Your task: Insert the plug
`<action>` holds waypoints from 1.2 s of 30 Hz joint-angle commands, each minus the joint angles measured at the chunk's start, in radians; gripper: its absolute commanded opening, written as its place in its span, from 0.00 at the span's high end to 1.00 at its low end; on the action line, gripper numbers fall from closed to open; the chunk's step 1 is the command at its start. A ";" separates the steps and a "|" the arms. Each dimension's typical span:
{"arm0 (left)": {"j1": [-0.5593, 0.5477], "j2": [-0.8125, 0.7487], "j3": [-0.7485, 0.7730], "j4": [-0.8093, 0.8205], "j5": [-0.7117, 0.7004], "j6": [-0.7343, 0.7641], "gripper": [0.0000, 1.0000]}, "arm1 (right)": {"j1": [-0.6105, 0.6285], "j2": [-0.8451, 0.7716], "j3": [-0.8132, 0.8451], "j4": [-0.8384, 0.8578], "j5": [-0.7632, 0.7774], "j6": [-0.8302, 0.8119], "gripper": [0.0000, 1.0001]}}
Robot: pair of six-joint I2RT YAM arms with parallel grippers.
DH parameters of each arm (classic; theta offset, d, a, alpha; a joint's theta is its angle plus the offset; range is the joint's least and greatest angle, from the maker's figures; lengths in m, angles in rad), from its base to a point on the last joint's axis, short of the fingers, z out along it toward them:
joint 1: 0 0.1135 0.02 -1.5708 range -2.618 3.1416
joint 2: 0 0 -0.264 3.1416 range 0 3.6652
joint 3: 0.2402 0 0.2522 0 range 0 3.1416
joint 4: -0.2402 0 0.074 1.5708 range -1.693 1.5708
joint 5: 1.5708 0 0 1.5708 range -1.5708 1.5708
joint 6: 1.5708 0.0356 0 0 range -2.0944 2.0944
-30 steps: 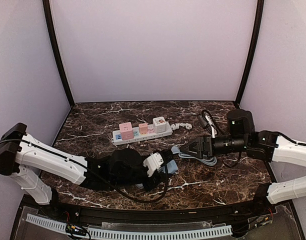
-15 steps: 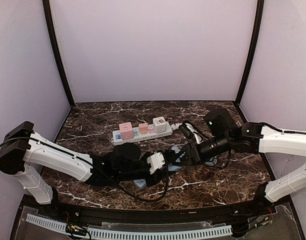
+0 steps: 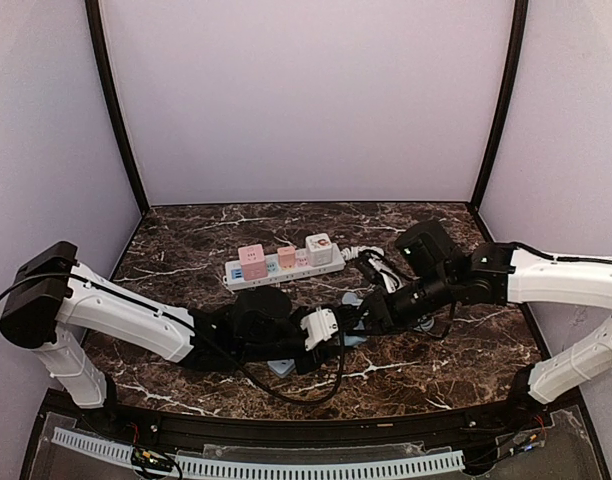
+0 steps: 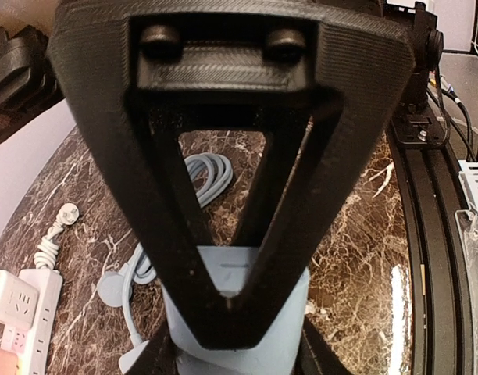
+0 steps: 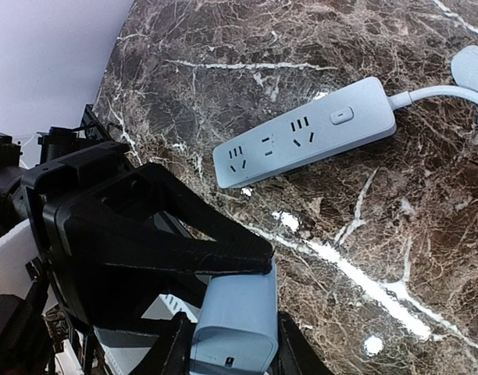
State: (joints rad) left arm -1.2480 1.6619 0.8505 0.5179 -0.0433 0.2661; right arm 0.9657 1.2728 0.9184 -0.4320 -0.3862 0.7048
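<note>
We see the light blue plug (image 5: 233,320) between the two grippers, near the front middle of the table (image 3: 186,250). The left gripper (image 4: 231,311) has its jaws partly open, pinching the plug at its top. The right gripper (image 5: 233,358) sets its jaws against both sides of the plug; we cannot tell whether they clamp it. Near it a blue power strip (image 5: 305,141) lies sockets up. Farther back a white power strip (image 3: 284,266) carries pink blocks (image 3: 253,262).
</note>
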 commanded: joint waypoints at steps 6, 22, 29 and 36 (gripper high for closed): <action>0.010 0.021 0.040 0.003 -0.026 -0.003 0.99 | 0.032 0.049 0.050 0.006 -0.014 0.009 0.77; 0.019 -0.050 -0.027 -0.018 -0.100 -0.110 0.01 | 0.019 0.054 0.114 -0.112 0.212 -0.002 1.00; 0.027 0.008 0.024 -0.205 -0.272 -0.313 0.01 | -0.129 -0.094 0.026 -0.135 0.380 -0.013 1.00; 0.096 0.068 0.060 -0.372 -0.294 -0.474 0.03 | -0.208 -0.247 -0.046 -0.158 0.413 -0.010 1.00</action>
State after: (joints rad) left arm -1.1980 1.7004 0.8917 0.2890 -0.3134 -0.0799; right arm 0.7715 1.0702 0.9058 -0.5755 -0.0193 0.7002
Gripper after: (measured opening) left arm 0.976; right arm 0.257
